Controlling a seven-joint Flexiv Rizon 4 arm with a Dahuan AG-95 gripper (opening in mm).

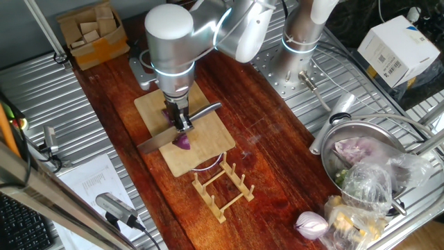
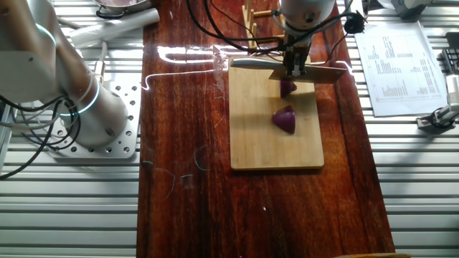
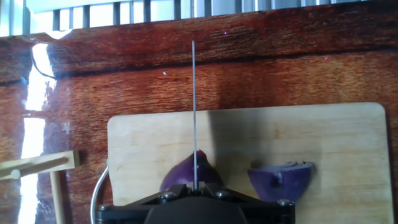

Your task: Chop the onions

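Note:
My gripper (image 1: 182,123) is shut on the blade of a cleaver (image 1: 158,142) and holds it blade-down over the wooden cutting board (image 1: 208,135). One purple-red onion wedge (image 1: 182,142) lies right under the blade. In the other fixed view the gripper (image 2: 292,68) holds the cleaver (image 2: 315,72) above that wedge (image 2: 287,88), and a second wedge (image 2: 284,118) lies apart on the board (image 2: 251,136). In the hand view the blade (image 3: 194,106) shows edge-on as a thin line over the first wedge (image 3: 180,177). The second wedge (image 3: 281,177) lies to its right.
A wooden rack (image 1: 222,186) stands just beyond the board's near end. A whole pale onion (image 1: 311,223) and a metal bowl (image 1: 347,132) with bags sit at the right. A box of wooden blocks (image 1: 94,31) is at the back left. Printed paper (image 2: 398,68) lies beside the table.

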